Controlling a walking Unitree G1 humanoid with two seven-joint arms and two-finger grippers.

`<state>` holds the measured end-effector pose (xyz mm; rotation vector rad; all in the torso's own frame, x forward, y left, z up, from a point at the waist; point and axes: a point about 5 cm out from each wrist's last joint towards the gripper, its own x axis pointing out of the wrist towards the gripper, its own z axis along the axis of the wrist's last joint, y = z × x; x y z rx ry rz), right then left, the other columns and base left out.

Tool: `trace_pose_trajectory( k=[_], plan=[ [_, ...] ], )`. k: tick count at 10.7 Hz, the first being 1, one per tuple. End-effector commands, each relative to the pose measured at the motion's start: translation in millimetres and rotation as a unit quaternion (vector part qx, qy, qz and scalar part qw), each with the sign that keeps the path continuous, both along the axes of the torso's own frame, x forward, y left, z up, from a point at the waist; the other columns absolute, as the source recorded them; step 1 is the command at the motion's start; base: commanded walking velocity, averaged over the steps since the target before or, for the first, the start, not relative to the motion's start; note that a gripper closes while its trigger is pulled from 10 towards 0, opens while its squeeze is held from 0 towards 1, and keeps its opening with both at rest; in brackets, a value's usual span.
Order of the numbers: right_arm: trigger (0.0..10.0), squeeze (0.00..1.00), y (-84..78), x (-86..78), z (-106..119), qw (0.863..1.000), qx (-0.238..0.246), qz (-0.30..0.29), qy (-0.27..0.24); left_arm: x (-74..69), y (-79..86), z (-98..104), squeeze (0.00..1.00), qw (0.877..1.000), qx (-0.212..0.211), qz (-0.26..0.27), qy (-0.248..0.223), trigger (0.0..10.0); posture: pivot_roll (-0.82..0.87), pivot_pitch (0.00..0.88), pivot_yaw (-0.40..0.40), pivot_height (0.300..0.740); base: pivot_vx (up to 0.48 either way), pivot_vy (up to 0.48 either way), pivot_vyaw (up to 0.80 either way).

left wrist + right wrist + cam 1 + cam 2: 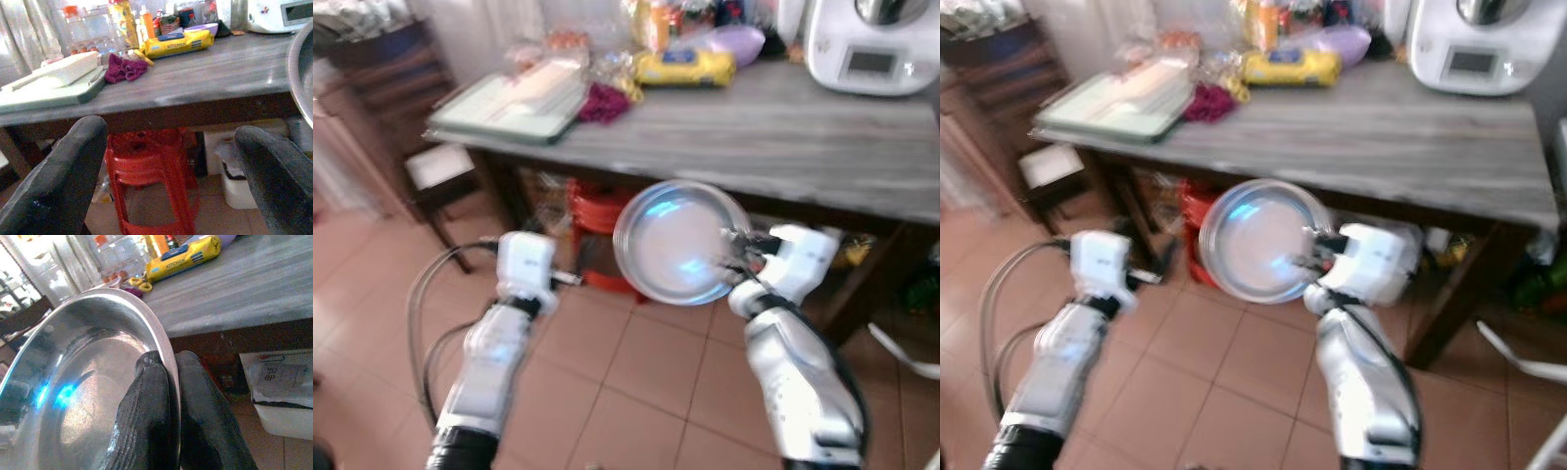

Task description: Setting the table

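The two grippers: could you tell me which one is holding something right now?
The right gripper is: its fingers pinch the rim of the metal plate, held short of the table. The left gripper is open, holding nothing.

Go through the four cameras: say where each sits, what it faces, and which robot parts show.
Left eye: head, looking down at the table; both arms, right gripper holding the plate.
Right eye: same scene, shifted slightly.
Left wrist: between the left gripper's open fingers, facing the table edge and red stools.
Right wrist: along fingers clamping the plate rim.
All show the yellow pack.
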<state>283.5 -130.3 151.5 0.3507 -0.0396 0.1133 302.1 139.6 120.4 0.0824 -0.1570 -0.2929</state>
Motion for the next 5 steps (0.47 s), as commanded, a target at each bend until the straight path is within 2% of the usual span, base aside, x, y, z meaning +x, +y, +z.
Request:
trace_pose_trajectory(
  k=[1, 3, 5],
  plan=[
    [10.0, 0.0, -2.1, -0.9, 2.4, 1.0, 0.006, -0.007, -0.004, -0.1, -4.5, 1.5, 0.0, 1.0, 0.002, -0.009, -0.003, 10.0, -0.06, 0.08, 0.101, 0.74, 0.48, 0.0, 0.0],
    [10.0, 0.0, -1.3, -0.6, 2.1, 1.0, 0.008, -0.006, -0.003, -0.4, -5.2, 1.2, 0.0, 1.0, 0.002, -0.01, -0.002, 10.0, -0.05, 0.08, 0.102, 0.74, 0.48, 0.0, -0.57],
    [10.0, 0.0, -1.4, -0.8, 2.0, 1.0, 0.008, -0.008, -0.003, -0.7, -5.8, 0.6, 0.0, 1.0, 0.002, -0.012, -0.001, 10.0, -0.06, 0.081, 0.102, 0.74, 0.382, 0.0, 0.0]
  ],
)
